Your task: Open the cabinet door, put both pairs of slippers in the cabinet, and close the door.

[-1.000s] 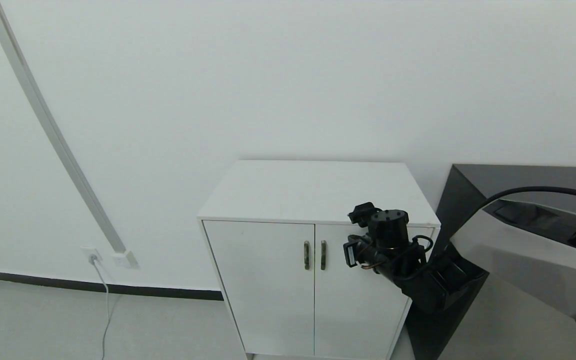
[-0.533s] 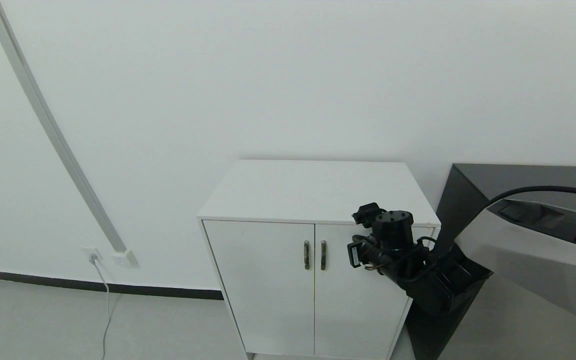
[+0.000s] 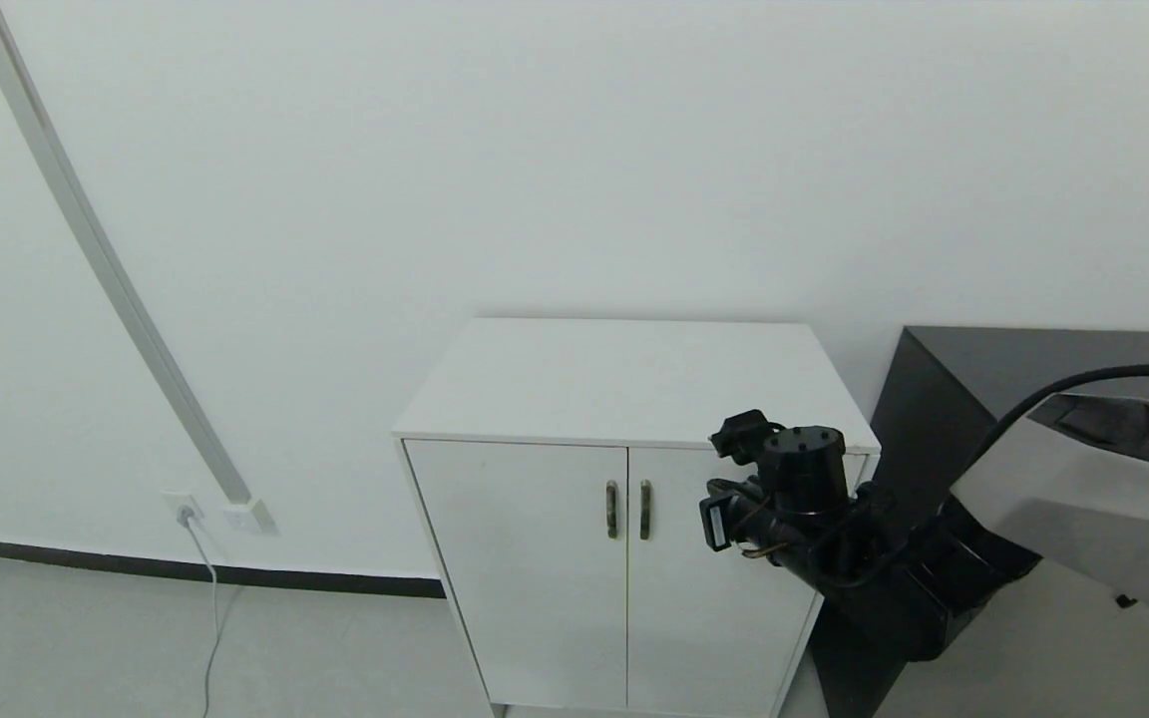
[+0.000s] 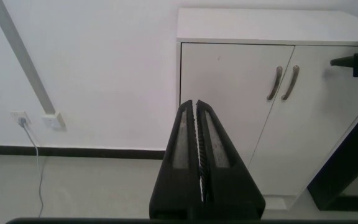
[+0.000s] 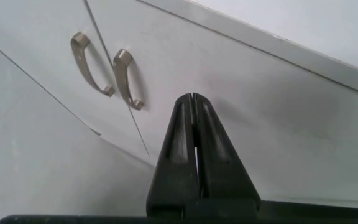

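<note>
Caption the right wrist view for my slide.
Shut right pincer facing curved metal handles on the closed white two-door cabinet.

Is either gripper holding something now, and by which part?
Nothing is held. The left gripper and the right gripper are both shut and empty; the curved metal handles of the white two-door cabinet are untouched.

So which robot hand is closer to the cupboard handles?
The right. The right gripper sits just in front of the right door, beside the handles; the left gripper is well back from the cabinet.
</note>
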